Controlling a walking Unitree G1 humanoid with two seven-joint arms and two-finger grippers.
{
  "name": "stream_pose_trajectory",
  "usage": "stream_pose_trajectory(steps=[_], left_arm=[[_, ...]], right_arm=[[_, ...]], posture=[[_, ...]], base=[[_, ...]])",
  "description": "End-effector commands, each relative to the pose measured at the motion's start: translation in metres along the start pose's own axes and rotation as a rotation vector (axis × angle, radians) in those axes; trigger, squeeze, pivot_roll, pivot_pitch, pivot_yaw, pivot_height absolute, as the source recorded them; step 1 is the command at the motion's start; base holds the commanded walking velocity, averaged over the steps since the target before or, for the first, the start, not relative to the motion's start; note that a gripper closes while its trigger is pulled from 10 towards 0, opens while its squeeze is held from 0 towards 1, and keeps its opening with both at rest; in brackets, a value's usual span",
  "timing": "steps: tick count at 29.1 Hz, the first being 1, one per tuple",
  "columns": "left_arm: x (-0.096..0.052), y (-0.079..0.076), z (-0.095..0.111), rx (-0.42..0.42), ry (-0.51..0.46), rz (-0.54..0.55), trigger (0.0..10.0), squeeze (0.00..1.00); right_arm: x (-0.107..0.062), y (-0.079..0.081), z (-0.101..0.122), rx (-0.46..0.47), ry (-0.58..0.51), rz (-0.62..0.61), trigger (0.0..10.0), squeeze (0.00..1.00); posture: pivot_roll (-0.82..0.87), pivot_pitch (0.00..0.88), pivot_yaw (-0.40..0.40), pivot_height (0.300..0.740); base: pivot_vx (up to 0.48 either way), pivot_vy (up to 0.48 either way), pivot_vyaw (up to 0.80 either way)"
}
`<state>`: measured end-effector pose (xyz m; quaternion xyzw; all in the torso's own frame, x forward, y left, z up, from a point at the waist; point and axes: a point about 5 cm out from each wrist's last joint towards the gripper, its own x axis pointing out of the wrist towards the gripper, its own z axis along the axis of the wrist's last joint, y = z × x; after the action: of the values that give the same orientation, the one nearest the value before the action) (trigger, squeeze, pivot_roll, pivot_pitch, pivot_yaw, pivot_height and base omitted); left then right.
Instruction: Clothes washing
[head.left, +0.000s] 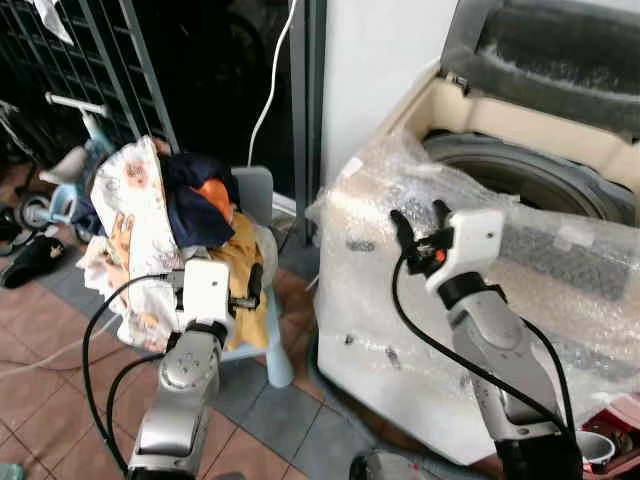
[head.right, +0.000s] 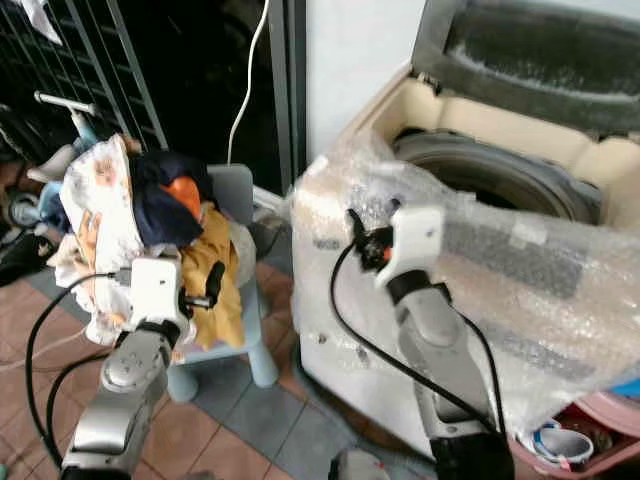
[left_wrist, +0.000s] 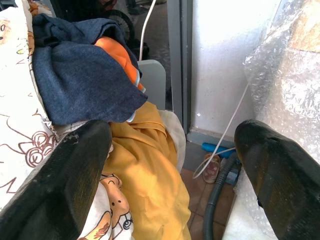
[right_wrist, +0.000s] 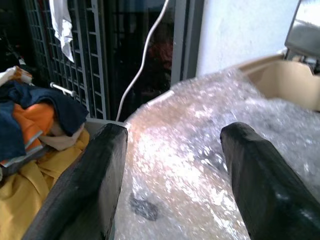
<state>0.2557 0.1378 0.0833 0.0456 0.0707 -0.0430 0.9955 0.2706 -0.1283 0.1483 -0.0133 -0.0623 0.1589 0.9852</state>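
The left gripper (head.left: 252, 287) is raised in front of the pile of clothes (head.left: 175, 230), its two black fingers spread wide with nothing between them. In its wrist view the fingers (left_wrist: 60, 190) frame a yellow garment (left_wrist: 142, 175) that hangs down the front of the pile, with a dark blue garment (left_wrist: 80, 80) and a bit of orange cloth (left_wrist: 117, 52) above it and a white printed cloth (left_wrist: 20, 130) on one side. The pile sits heaped on a small pale blue chair (head.left: 262, 300), which stands on the tiled floor (head.left: 40, 390) just beside the washing machine (head.left: 480, 300).

The right gripper (head.left: 418, 222) is lifted over the near front corner of the washing machine, its fingers (right_wrist: 82, 185) also apart and empty, hovering above the bubble wrap (right_wrist: 200, 150) that covers the machine's front and top edge. The lid (head.left: 560, 50) stands open behind it and the round drum (head.left: 530, 170) is visible. A white cable (head.left: 268, 80) hangs down by the dark doorway behind the chair. A child's tricycle (head.left: 60, 165) stands by the metal gate (head.left: 90, 60) on the left.
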Motion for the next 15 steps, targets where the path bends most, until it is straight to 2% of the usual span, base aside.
stream_pose_trajectory(steps=[1, 4, 6, 15], left_arm=[[0.001, -0.002, 0.007, 0.016, -0.027, -0.012, 10.0, 0.00], [0.002, -0.002, 0.008, 0.010, -0.030, -0.006, 10.0, 0.00], [0.002, 0.000, 0.008, 0.000, -0.031, 0.008, 10.0, 0.00], [0.004, -0.002, 0.010, 0.017, -0.048, -0.005, 10.0, 0.00]], right_arm=[[0.000, 0.009, 0.011, -0.019, -0.054, 0.059, 10.0, 1.00], [-0.001, 0.010, 0.013, -0.019, -0.054, 0.065, 10.0, 1.00], [-0.002, 0.006, 0.011, -0.071, -0.047, 0.069, 10.0, 1.00], [0.001, 0.003, 0.000, -0.061, -0.009, 0.070, 10.0, 1.00]], posture=[[-0.02, 0.000, 0.018, 0.740], [-0.02, 0.000, 0.018, 0.740], [-0.02, 0.000, 0.015, 0.740], [-0.01, 0.000, 0.012, 0.740]], base=[[0.000, 0.000, 0.00], [0.000, 0.000, 0.00], [0.000, 0.000, 0.80], [0.000, 0.000, 0.80]])
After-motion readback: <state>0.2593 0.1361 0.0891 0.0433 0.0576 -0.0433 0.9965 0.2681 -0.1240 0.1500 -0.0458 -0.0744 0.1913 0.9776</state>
